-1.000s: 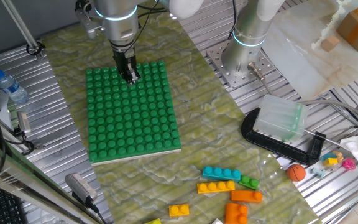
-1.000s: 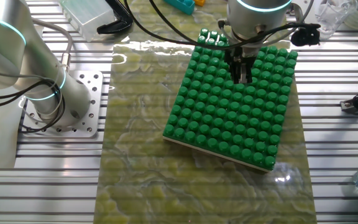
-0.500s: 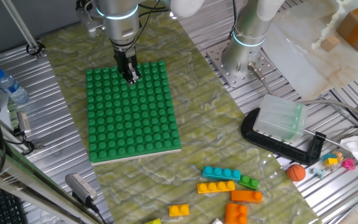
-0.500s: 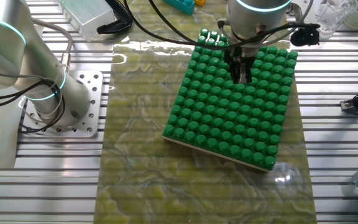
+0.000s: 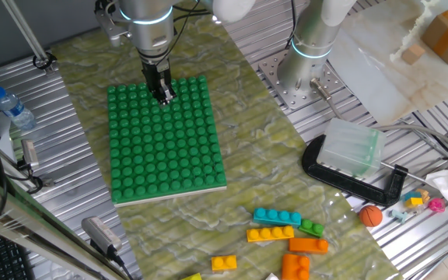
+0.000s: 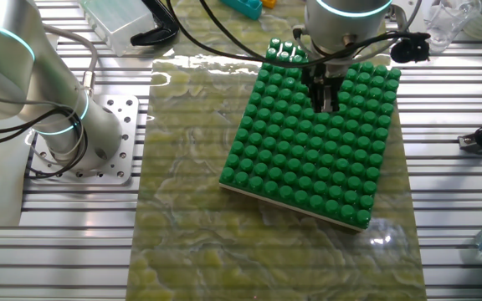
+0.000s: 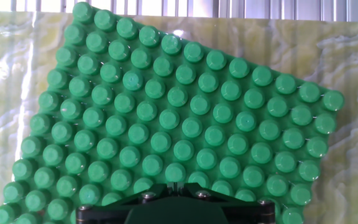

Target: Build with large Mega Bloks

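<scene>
You had the gripper (image 5: 164,97) high over the upper part of the green baseplate (image 5: 166,167), fingers drawn narrow with nothing visibly between them. The Mega Bloks lay close together at the lower right of one fixed view: cyan brick (image 5: 277,217), yellow brick (image 5: 270,233), orange brick (image 5: 308,245). The step in hand was probably fetching a brick: you needed to spread the fingers, then descend squarely across one brick's sides.
</scene>
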You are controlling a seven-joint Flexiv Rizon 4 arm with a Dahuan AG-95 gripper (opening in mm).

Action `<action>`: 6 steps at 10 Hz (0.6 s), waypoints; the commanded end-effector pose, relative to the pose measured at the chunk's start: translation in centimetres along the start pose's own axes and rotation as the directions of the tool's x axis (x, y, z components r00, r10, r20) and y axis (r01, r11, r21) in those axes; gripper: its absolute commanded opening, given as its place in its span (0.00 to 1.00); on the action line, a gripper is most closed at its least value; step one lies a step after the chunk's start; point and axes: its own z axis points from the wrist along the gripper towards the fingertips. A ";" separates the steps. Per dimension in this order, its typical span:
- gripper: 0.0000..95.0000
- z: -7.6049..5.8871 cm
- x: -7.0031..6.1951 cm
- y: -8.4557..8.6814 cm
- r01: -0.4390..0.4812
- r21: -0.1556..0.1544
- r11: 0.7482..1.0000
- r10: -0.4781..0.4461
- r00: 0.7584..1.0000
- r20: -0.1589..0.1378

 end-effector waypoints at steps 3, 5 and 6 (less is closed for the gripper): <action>0.00 -0.1 0.0 0.1 -0.002 0.001 1.000 0.002 1.000 -0.002; 0.00 -0.1 0.0 0.1 0.002 0.001 1.000 -0.002 1.000 -0.005; 0.00 -0.1 0.0 0.1 0.004 0.001 1.000 -0.004 1.000 -0.002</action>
